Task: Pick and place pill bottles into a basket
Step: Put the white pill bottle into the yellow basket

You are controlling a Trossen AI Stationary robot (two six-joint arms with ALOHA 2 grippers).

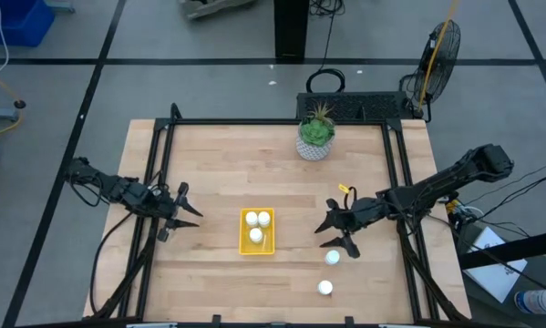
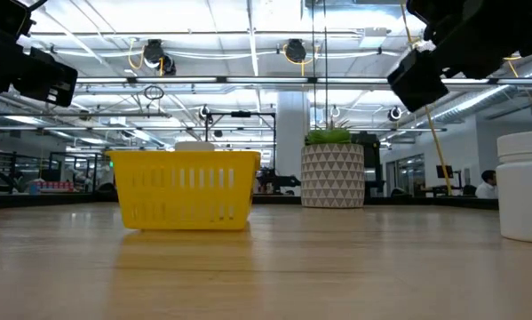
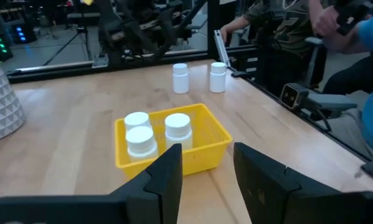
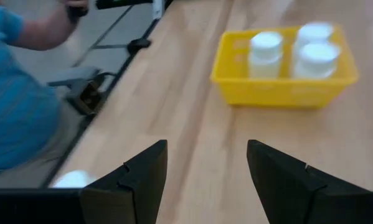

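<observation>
Three bottles are being held upright in the basket, while two more bottles are seen from above and from the left wrist, standing on the table. The right gripper is being held spread and empty near them; the left gripper, likewise spread and empty, is beside the basket.

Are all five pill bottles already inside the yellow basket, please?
No, three bottles sit in the basket, while two others stand on the table.
</observation>
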